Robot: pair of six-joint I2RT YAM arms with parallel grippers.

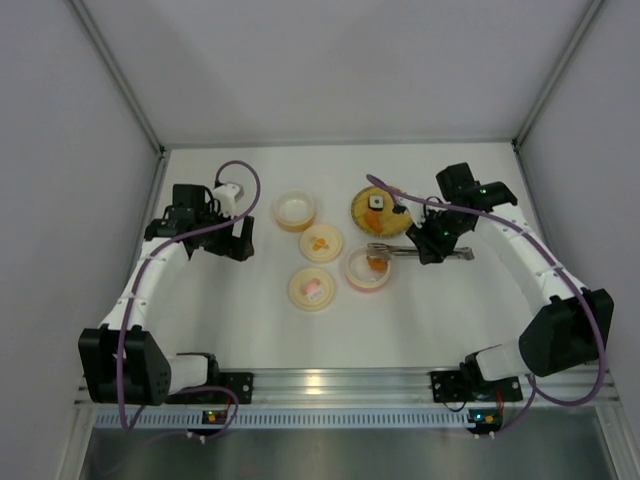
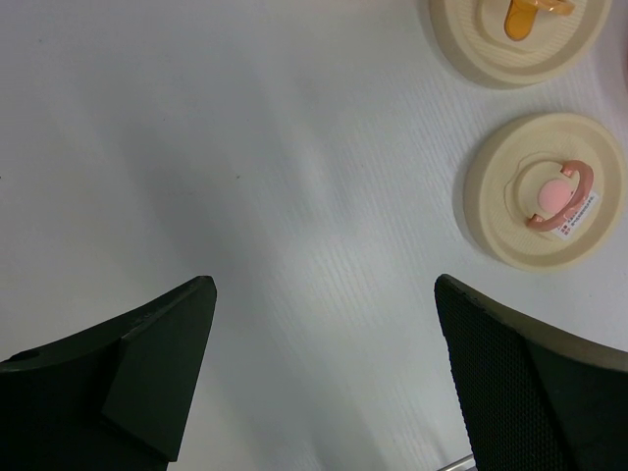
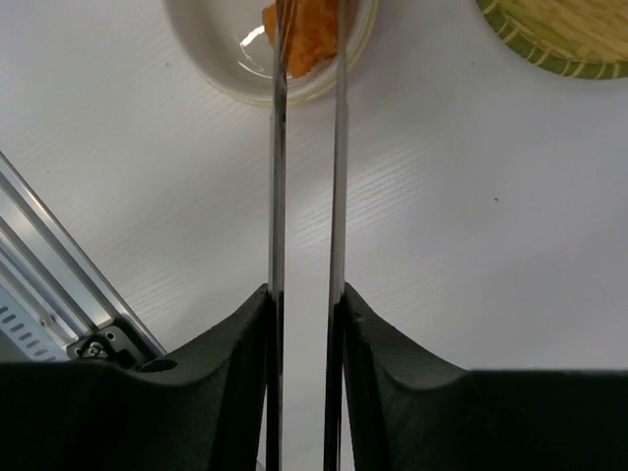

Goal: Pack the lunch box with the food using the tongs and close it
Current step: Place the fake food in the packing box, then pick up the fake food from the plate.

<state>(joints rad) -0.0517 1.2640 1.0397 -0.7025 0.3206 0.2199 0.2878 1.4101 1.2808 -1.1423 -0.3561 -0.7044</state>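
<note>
My right gripper (image 1: 436,245) (image 3: 306,294) is shut on the tongs (image 1: 412,251) (image 3: 277,177), one finger pressing each thin metal arm. The arms stand a little apart and reach left into a cream bowl (image 1: 352,270) (image 3: 211,59) of the lunch box. An orange chunk of food (image 1: 375,265) (image 3: 306,47) lies there between the tong tips. A tiny white-and-dark cube (image 1: 375,201) rests on the woven plate (image 1: 362,214) (image 3: 559,44). My left gripper (image 1: 236,242) (image 2: 324,289) hangs open over bare table, holding nothing.
A second cream bowl (image 1: 295,210) stands at the back centre. Two flat lids lie near it, one with an orange mark (image 1: 321,243) (image 2: 515,34) and one with a pink mark (image 1: 311,288) (image 2: 545,191). An aluminium rail (image 1: 330,385) (image 3: 49,285) runs along the near edge.
</note>
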